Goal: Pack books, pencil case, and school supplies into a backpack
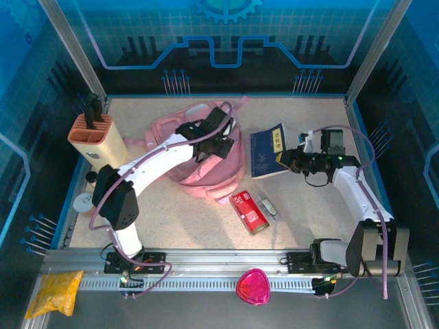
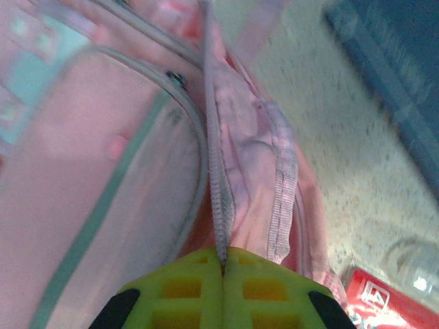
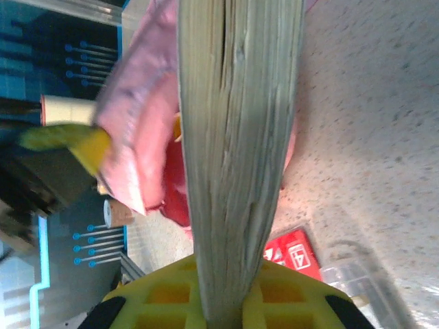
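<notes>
Pink soft fabric backpack (image 1: 209,175): left gripper (image 2: 223,259) pinched together on its zip edge. Flat navy-blue book (image 1: 267,152): right gripper (image 1: 293,159) clamped across its pages.

We see a pink backpack (image 1: 212,175), a navy book (image 1: 264,159) with a yellow label, and a red, white-printed pencil case (image 1: 248,211) on the speckled beige desk (image 1: 178,219).

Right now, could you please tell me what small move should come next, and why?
Probably lift the navy book toward the backpack: the right end effector is shut on its page edge, and the left end effector pinches the zip edge.
</notes>
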Controlling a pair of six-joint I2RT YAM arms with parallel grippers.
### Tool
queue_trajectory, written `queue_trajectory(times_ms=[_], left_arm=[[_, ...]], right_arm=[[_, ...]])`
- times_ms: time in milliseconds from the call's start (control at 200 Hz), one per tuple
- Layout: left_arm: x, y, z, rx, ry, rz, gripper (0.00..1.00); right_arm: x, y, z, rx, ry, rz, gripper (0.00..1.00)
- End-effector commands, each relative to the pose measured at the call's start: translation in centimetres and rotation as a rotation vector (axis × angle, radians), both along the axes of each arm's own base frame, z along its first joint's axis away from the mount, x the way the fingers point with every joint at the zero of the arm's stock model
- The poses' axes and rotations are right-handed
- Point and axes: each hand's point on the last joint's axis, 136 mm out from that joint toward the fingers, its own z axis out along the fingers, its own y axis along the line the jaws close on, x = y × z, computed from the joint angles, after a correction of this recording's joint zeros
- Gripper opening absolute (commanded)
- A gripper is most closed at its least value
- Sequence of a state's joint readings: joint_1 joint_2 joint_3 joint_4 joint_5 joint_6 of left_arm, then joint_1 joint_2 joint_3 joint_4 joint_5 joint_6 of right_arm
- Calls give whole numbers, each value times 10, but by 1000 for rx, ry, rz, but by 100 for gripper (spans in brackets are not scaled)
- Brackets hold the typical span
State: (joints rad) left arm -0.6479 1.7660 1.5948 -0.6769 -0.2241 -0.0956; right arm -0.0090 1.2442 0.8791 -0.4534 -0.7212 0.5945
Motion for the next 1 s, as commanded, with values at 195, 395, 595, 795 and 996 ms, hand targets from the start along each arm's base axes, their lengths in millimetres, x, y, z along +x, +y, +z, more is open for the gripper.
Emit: queue_trajectory(times_ms=[195, 395, 595, 795, 996], left_arm=[[21, 22, 96, 6, -229, 2, 0], [26, 25, 120, -16, -274, 25, 0], [23, 20, 138, -92, -302, 31, 0], [23, 18, 137, -103, -293, 32, 0], [23, 19, 140, -104, -301, 33, 0]], right_arm=[[9, 91, -3, 84, 4, 153, 0], [36, 142, -20, 107, -2, 165, 0], [81, 181, -32, 125, -57, 136, 0], [117, 192, -59, 23, -79, 74, 7], [119, 201, -67, -5, -71, 140, 32]])
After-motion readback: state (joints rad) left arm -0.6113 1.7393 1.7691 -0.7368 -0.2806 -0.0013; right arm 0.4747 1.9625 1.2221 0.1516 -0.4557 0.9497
